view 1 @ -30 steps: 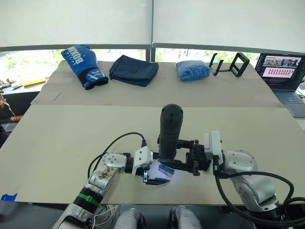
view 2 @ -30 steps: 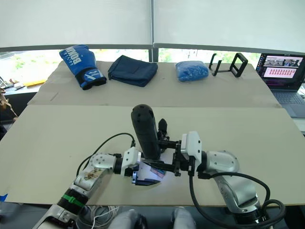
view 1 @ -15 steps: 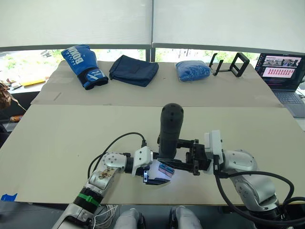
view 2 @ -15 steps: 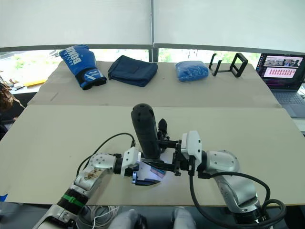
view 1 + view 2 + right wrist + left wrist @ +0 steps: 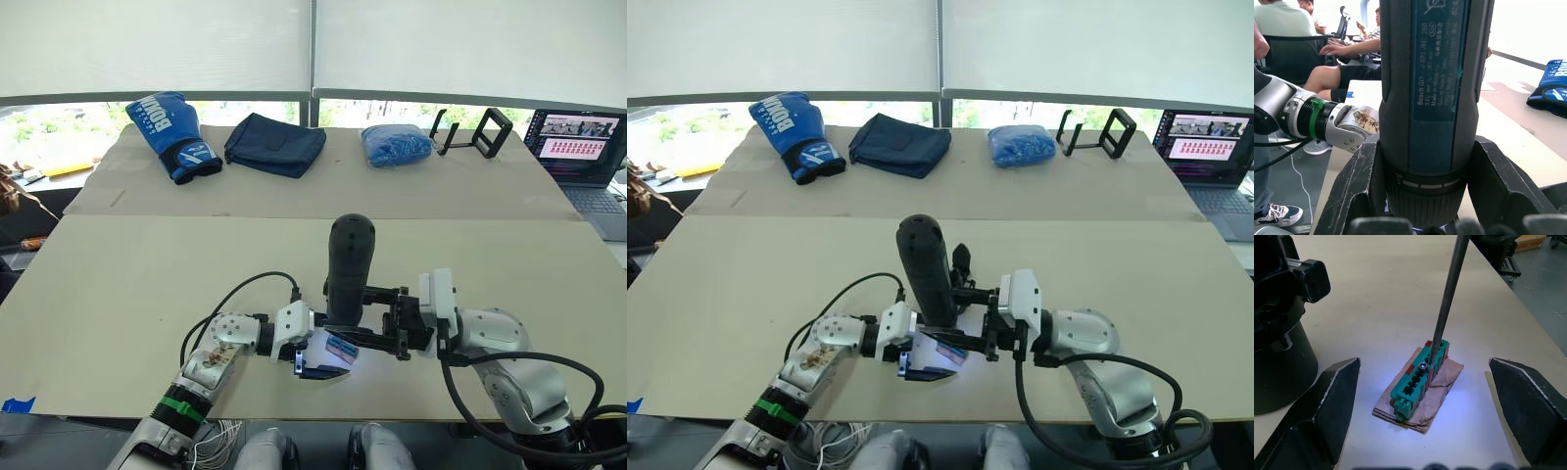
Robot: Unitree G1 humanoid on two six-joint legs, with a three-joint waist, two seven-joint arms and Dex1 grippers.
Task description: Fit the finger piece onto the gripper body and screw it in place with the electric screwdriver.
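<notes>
My right gripper (image 5: pixel 390 329) is shut on the electric screwdriver (image 5: pixel 348 264), a thick black cylinder held upright over the near middle of the table. Its thin metal bit (image 5: pixel 1448 298) comes down onto a screw in a green block (image 5: pixel 1419 377) lying on a scrap of brown cardboard. My left gripper (image 5: pixel 1423 363) is open, one finger on either side of that block without touching it. The gripper body (image 5: pixel 1278 357) stands just beside the block, and its black pointed finger (image 5: pixel 962 258) shows behind the screwdriver. I cannot make out the loose finger piece.
On the far table lie a blue boxing glove (image 5: pixel 171 122), a navy pouch (image 5: pixel 274 144), a blue bundle (image 5: pixel 396 145) and a black stand (image 5: pixel 475 130). A laptop (image 5: pixel 583 142) sits at the far right. People sit beyond the table (image 5: pixel 1352 54).
</notes>
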